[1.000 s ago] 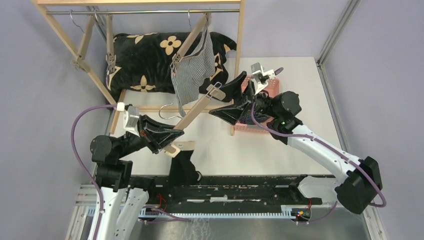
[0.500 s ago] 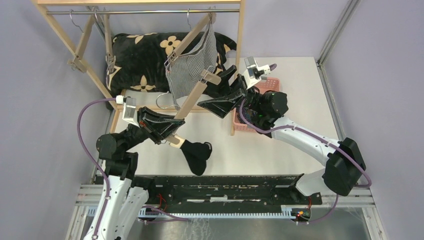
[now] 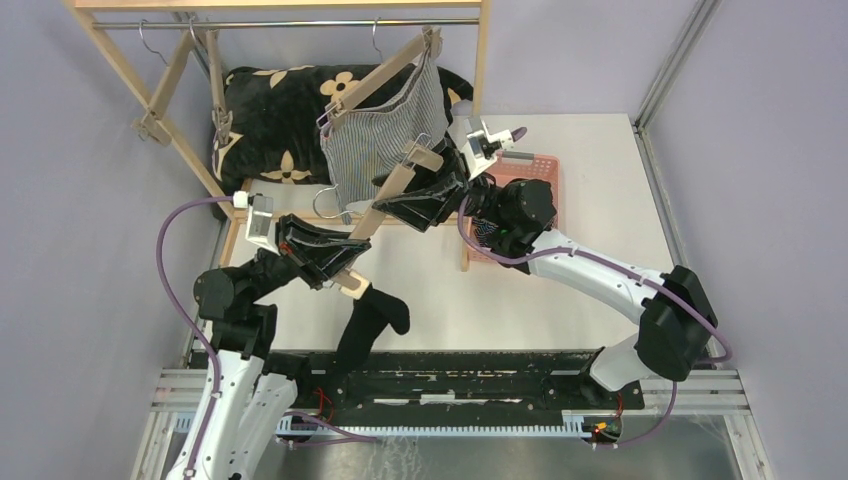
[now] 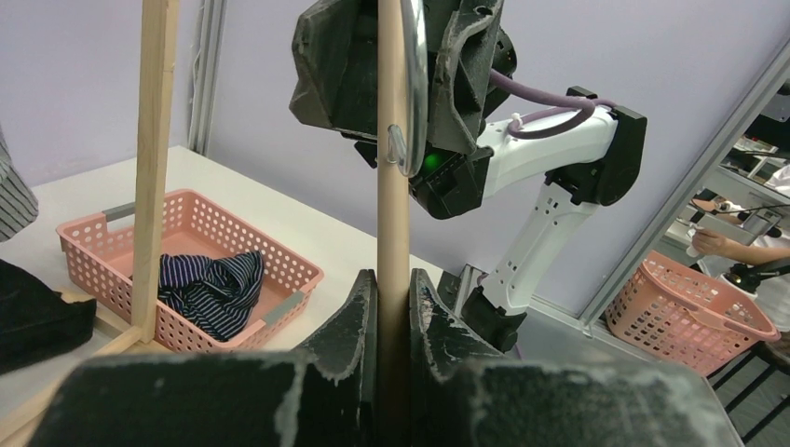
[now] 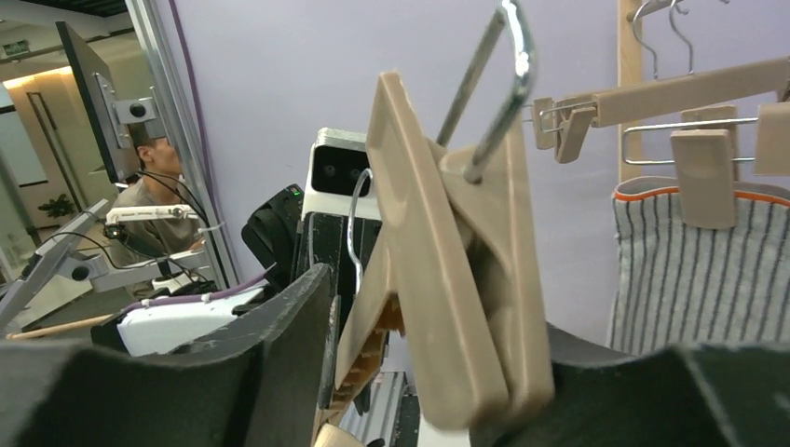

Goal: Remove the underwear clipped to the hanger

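Left gripper (image 3: 340, 268): clamped tight on the low end of the wooden hanger (image 4: 392, 186).

Right gripper (image 3: 415, 188): has come across from the pink basket (image 4: 200, 331) within the last second, jaws narrowing about the hanger's upper clip (image 5: 447, 261). Whether the pads bear on it yet cannot be told. No cloth shows in that clip.

Hanger: tipped steeper toward the rack than a second ago.

Black boxers (image 3: 362, 325): dangling from the hanger's lower end only, swung back beneath the left gripper.

Pinstriped boxers (image 3: 380, 145): clipped to a second hanger (image 3: 375, 80) on the rail.

Navy striped boxers (image 4: 212, 287): lying in the basket.

Reading: one pair off, the black pair seemingly half freed, the pinstriped pair yet to do.
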Robot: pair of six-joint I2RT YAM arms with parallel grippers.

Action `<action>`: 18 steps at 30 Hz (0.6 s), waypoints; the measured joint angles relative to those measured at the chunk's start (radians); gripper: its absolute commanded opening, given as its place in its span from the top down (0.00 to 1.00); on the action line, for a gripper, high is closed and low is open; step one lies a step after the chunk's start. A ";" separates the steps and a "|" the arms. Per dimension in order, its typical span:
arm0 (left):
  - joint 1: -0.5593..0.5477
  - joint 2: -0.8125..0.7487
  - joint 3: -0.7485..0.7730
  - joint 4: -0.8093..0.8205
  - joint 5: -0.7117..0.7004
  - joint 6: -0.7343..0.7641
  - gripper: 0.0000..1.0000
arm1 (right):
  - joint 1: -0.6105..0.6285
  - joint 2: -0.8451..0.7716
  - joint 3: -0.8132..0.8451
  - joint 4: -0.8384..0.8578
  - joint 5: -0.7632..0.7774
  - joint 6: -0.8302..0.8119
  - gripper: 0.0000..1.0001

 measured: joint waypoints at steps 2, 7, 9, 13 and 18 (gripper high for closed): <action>0.000 -0.001 -0.005 0.000 0.000 -0.001 0.97 | 0.008 0.011 0.013 -0.009 0.000 -0.008 0.58; 0.003 -0.003 -0.015 0.002 -0.003 -0.002 0.97 | 0.025 0.035 0.052 -0.037 -0.001 0.016 0.99; 0.002 -0.009 -0.014 0.000 -0.005 0.010 0.97 | 0.028 0.032 0.056 -0.047 0.000 0.032 0.99; 0.000 -0.014 0.021 -0.094 -0.018 0.077 0.97 | 0.030 0.015 0.051 -0.087 0.025 0.021 0.99; -0.008 -0.018 0.048 -0.135 -0.009 0.109 0.97 | 0.042 -0.039 0.031 -0.156 0.061 -0.040 0.52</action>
